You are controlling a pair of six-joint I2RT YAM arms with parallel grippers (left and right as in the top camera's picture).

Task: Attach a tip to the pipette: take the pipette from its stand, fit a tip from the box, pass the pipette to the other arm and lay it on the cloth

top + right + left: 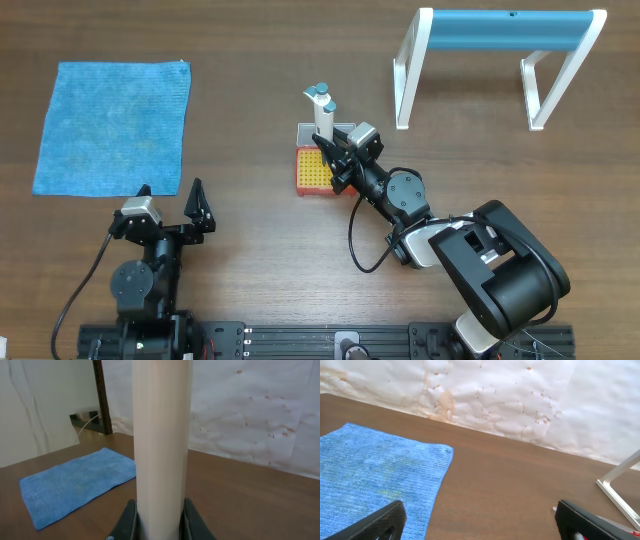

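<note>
My right gripper (334, 150) is shut on the white pipette (323, 112), which stands upright with its blue-grey cap on top, over the tip box (312, 170), a red box of yellow tips. In the right wrist view the pipette's white body (161, 445) rises between my fingers (129, 522). The blue cloth (115, 128) lies flat at the far left, also seen as the cloth (370, 485) in the left wrist view. My left gripper (172, 203) hovers open near the table's front, just below the cloth's near edge, with nothing in it.
The pipette stand (500, 55), a white frame with a blue top bar, stands at the back right; one white leg (620, 485) shows in the left wrist view. A black cable (356, 240) loops beside the right arm. Bare wooden table lies between cloth and tip box.
</note>
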